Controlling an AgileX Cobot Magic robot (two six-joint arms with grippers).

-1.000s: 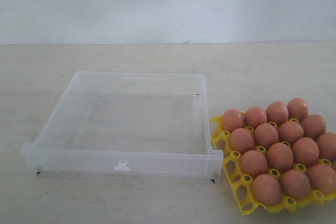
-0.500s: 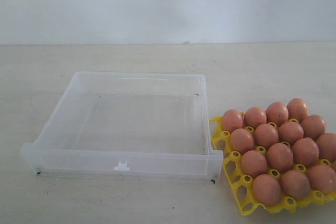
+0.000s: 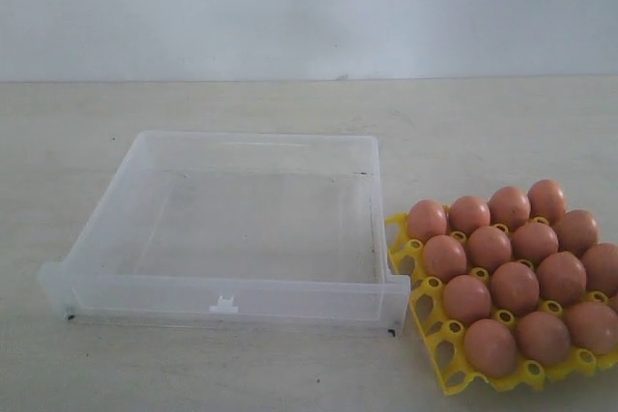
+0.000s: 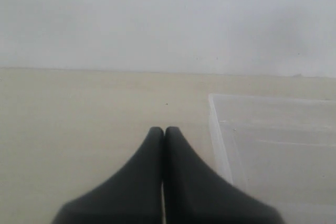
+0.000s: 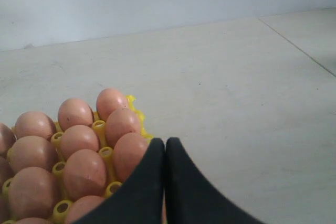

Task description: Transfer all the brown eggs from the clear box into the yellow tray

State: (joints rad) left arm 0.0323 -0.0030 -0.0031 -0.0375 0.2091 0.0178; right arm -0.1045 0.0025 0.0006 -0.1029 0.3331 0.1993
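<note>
Exterior view: brown eggs (image 3: 515,287) in yellow tray (image 3: 442,359), beside clear box (image 3: 232,298)

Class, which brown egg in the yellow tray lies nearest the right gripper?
The brown egg at the edge of the yellow tray, partly hidden behind a finger of the right gripper; every other egg sits farther off.

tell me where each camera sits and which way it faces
Exterior: off the arms, facing the wall across clear box, brown eggs, yellow tray; no arm shows.
Left wrist: low, looking past shut left claw at the box.
Right wrist: low, looking past shut right claw at the eggs.
Shared: exterior and right wrist both show eggs in the tray.
</note>
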